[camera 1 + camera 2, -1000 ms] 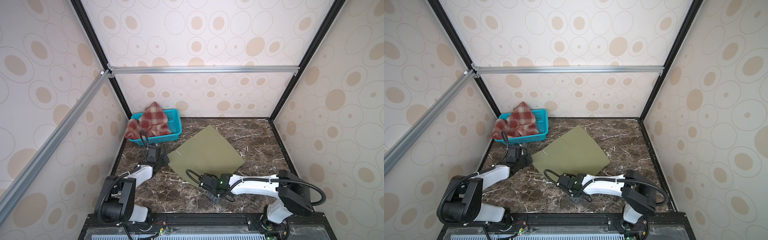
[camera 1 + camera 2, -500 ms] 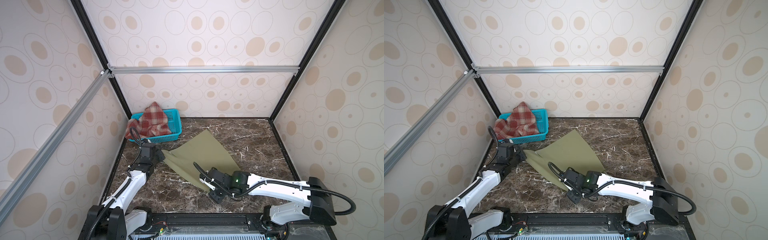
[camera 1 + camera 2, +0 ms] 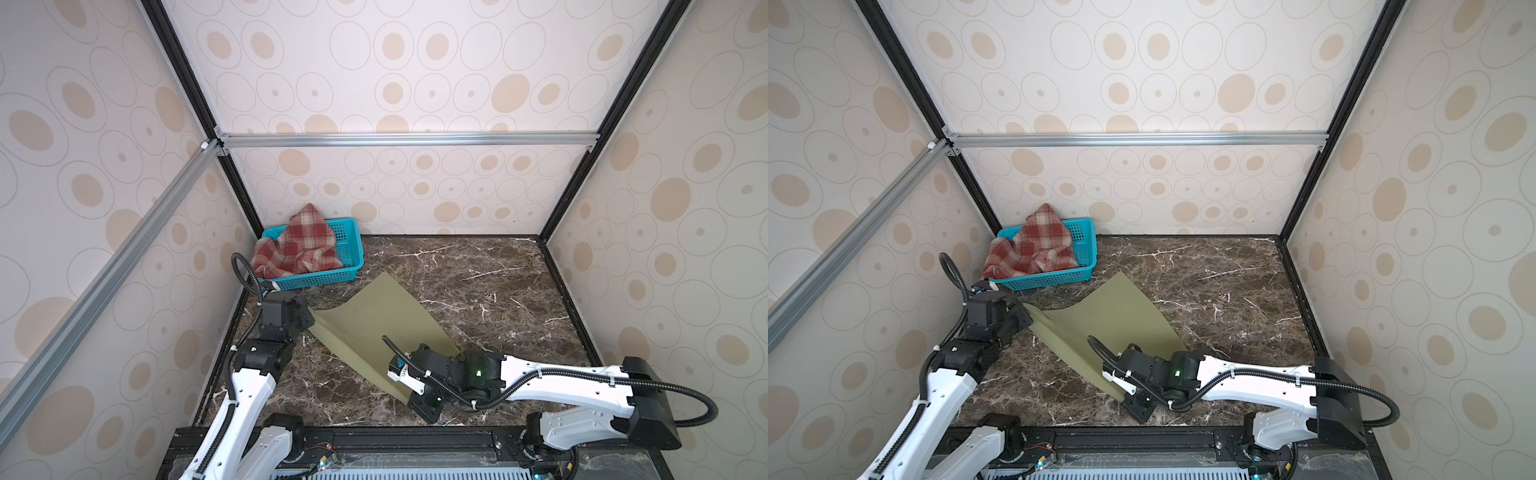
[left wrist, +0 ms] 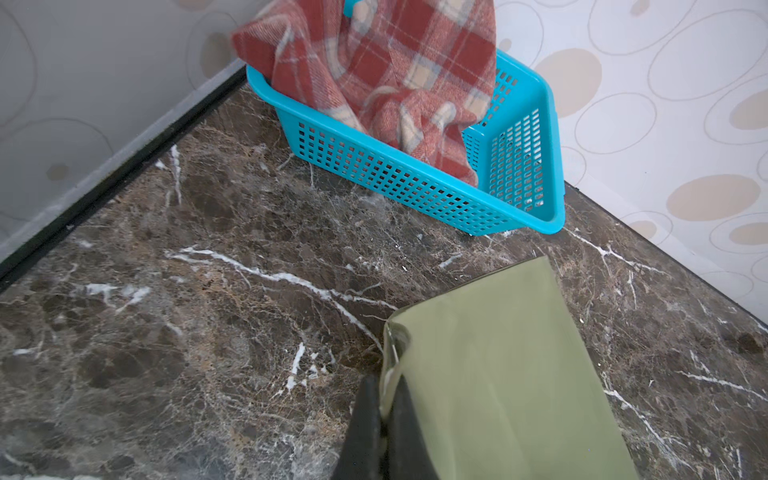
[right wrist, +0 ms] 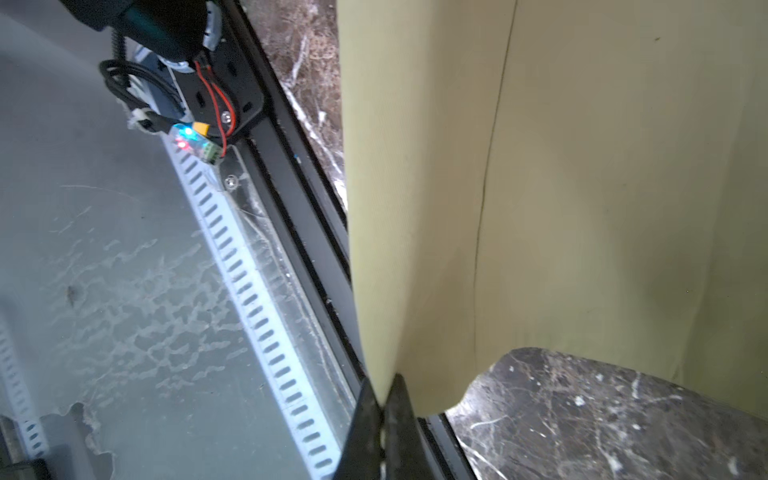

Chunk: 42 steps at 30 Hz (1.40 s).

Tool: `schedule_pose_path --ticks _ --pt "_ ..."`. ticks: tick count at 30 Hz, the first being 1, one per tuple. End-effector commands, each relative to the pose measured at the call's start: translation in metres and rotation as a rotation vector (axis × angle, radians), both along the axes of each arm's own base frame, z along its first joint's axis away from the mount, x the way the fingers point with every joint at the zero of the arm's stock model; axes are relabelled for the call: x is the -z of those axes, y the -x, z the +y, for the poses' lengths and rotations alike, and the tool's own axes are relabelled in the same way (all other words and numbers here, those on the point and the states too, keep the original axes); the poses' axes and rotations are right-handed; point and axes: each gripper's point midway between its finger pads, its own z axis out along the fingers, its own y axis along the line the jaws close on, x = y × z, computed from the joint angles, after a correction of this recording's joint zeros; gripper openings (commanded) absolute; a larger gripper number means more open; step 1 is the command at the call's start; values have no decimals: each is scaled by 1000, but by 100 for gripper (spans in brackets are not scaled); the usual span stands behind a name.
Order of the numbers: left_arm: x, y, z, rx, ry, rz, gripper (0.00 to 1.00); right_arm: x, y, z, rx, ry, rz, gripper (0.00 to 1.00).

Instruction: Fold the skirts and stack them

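The olive-green skirt [image 3: 376,320] [image 3: 1106,320] lies partly on the marble table, its near edge lifted between my two grippers. In both top views my left gripper [image 3: 310,322] [image 3: 1030,320] is shut on the skirt's left corner. The left wrist view shows that corner [image 4: 490,374] pinched at the left gripper [image 4: 384,384]. My right gripper [image 3: 409,397] [image 3: 1124,397] is shut on the near corner, and the cloth [image 5: 519,208] hangs down from the right gripper [image 5: 382,386]. The red-and-cream plaid skirt [image 3: 299,247] [image 3: 1034,245] [image 4: 395,70] sits crumpled in the basket.
The teal perforated basket [image 3: 318,280] [image 3: 1052,280] [image 4: 395,178] stands in the far left corner against the walls. Brown marble table [image 3: 478,270] stretches to the right of the skirt. A black frame rail [image 5: 303,216] runs along the table's near edge.
Both arms rose and the left moved toward the left wall. The olive-green skirt, flat a second ago, now has its near edge lifted and its left corner pulled toward the left wall.
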Motion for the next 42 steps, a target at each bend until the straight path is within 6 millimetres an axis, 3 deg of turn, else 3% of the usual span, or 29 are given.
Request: schedule_pose_path --ticks 1,5,9,15,27,38,42 --pt "-21 16 16 -55 -50 4 0 -22 18 15 -35 -94 71 0" --pt "-45 17 18 -47 -74 -51 0 -26 24 17 -36 -141 105 0" --pt "-60 1 6 10 -52 -92 0 -22 17 13 21 -190 128 0" --pt "-41 -36 -24 108 21 -79 0 -18 -5 2 121 -215 177 0" --pt "-21 -105 -95 235 16 -72 0 -2 -54 -26 326 -204 250 0" --pt "-14 -156 -132 285 40 -90 0 20 -76 -59 465 -110 267 0" --pt "-1 -169 -141 294 44 -70 0 24 -80 -65 486 -78 263 0"
